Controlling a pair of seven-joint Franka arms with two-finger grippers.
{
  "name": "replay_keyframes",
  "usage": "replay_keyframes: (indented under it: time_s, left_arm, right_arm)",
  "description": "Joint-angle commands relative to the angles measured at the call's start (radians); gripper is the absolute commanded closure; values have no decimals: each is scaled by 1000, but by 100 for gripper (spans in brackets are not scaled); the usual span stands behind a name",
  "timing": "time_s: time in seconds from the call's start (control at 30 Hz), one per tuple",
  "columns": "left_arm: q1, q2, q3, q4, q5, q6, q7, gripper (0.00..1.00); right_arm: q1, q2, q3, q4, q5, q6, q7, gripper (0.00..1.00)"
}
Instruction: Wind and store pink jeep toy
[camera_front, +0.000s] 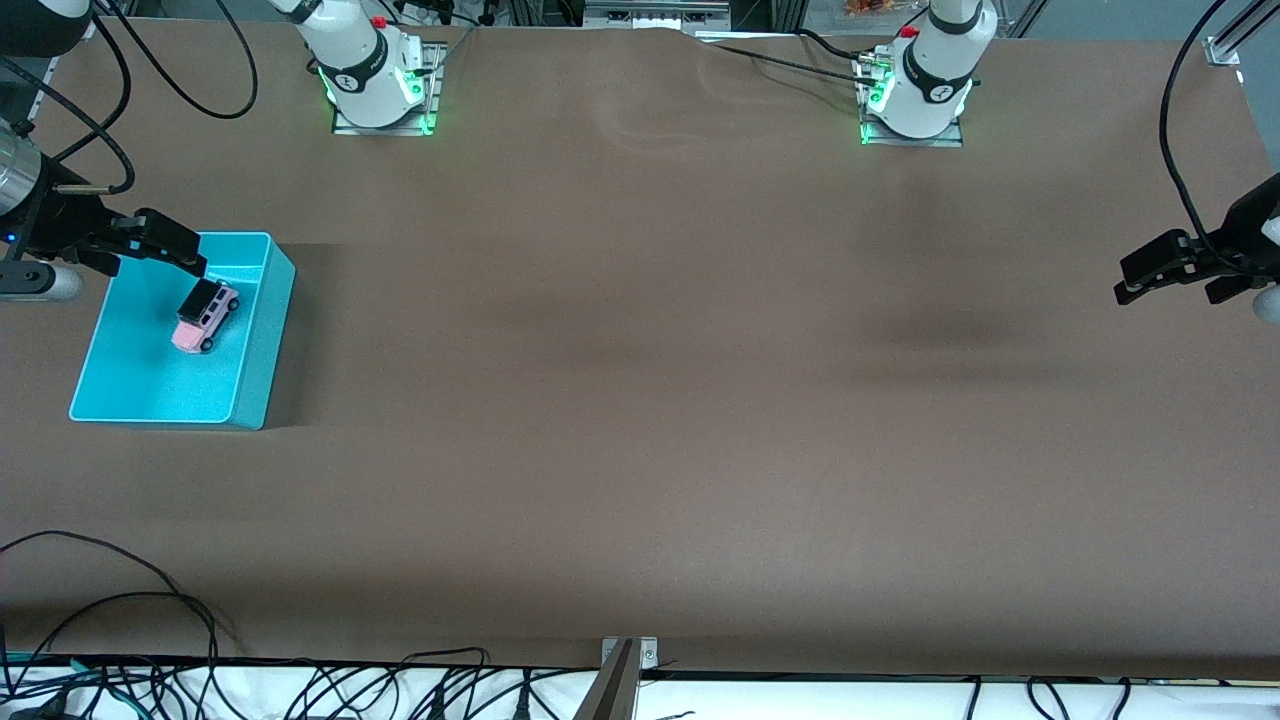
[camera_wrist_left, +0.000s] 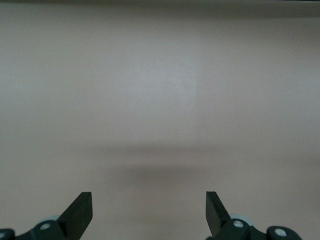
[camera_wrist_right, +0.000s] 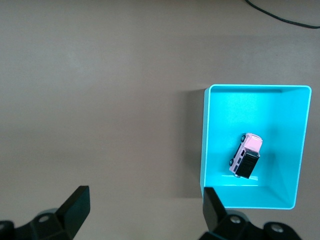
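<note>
1. Surface (camera_front: 640, 400): brown, spanning the whole work area; bare apart from the bin at the right arm's end.
2. Turquoise bin (camera_front: 262, 330): open-topped, resting flat on the surface.
3. Right hand (camera_front: 170, 245): fingers spread, holding nothing, raised over the bin's edge.
4. Left hand (camera_front: 1165, 275): fingers spread, empty, over bare surface at the left arm's end; this arm waits.
5. Pink jeep toy (camera_front: 206, 315): lying on the bin floor, free of both hands. Storing appears done; whether it was wound cannot be told. Judged essentially complete.
</note>
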Motion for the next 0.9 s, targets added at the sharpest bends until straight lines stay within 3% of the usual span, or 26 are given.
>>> replay_keyframes:
  time_s: [0.0, 0.87]
  left_arm:
    - [-12, -11, 18, 5, -24, 0, 25, 0]
    - [3, -4, 15, -6, -70, 3, 27, 0]
  right_arm:
    - [-3, 11, -2, 26, 21, -9, 11, 0]
    - [-1, 11, -2, 26, 19, -7, 10, 0]
